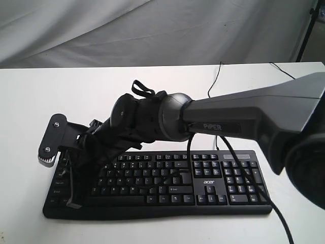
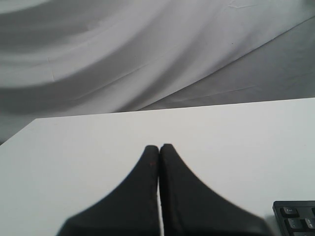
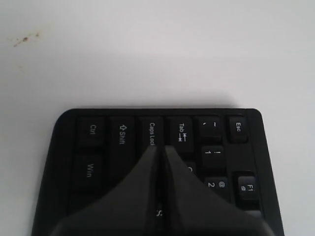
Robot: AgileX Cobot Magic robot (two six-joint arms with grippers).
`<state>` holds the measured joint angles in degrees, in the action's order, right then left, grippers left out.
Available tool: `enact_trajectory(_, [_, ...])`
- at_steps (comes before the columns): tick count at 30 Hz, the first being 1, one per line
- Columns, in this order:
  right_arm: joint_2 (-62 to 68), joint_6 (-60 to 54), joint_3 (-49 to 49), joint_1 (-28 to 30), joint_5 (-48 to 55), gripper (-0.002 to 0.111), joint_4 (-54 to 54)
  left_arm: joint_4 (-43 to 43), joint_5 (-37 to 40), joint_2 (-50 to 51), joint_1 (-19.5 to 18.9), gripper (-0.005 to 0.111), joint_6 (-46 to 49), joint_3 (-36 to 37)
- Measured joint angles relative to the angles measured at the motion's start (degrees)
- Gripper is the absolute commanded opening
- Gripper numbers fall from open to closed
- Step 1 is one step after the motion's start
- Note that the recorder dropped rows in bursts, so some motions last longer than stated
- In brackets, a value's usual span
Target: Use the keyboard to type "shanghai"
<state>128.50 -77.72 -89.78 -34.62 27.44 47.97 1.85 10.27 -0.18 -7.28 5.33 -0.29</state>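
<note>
Exterior view: the keyboard (image 1: 203, 175) is seen lying flat on the white table (image 1: 61, 91), close to the table's near edge, with its number pad toward the right of that view. The right arm (image 1: 244, 114) is stretched in from the right, across the keyboard, to its left end. In the right wrist view the right gripper (image 3: 161, 147) is shown with its fingers pressed together, the tips placed over the boundary between the Caps Lock key (image 3: 152, 132) and the Tab key (image 3: 182, 132); whether a key is touched cannot be told. In the left wrist view the left gripper (image 2: 159, 146) is seen with its fingers likewise pressed together, held above the table, with one corner of the keyboard caught nearby. A grey cloth (image 1: 152, 30) is hung behind the table.
</note>
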Motion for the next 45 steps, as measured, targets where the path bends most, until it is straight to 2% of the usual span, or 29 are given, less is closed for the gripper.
enact_trajectory(8, [-0.4,4.5,0.0,1.7,2.3,0.000,-3.7,0.0,0.0,0.0,0.0,0.001,0.0,0.0])
enact_trajectory(18, [-4.8,6.1,0.8,14.3,21.9,0.000,-9.1,0.0,0.0,0.0,0.0,0.001,0.0,0.0])
enact_trajectory(23, [-6.3,0.0,5.8,15.6,19.9,0.000,-9.2,0.0,0.0,0.0,0.0,0.001,0.0,0.0])
enact_trajectory(32, [-7.6,-4.7,9.3,15.6,17.1,0.000,-8.7,0.0,0.0,0.0,0.0,0.001,0.0,0.0])
enact_trajectory(45, [-7.6,-8.6,9.6,15.6,16.8,0.000,-5.0,0.0,0.0,0.0,0.0,0.001,0.0,0.0])
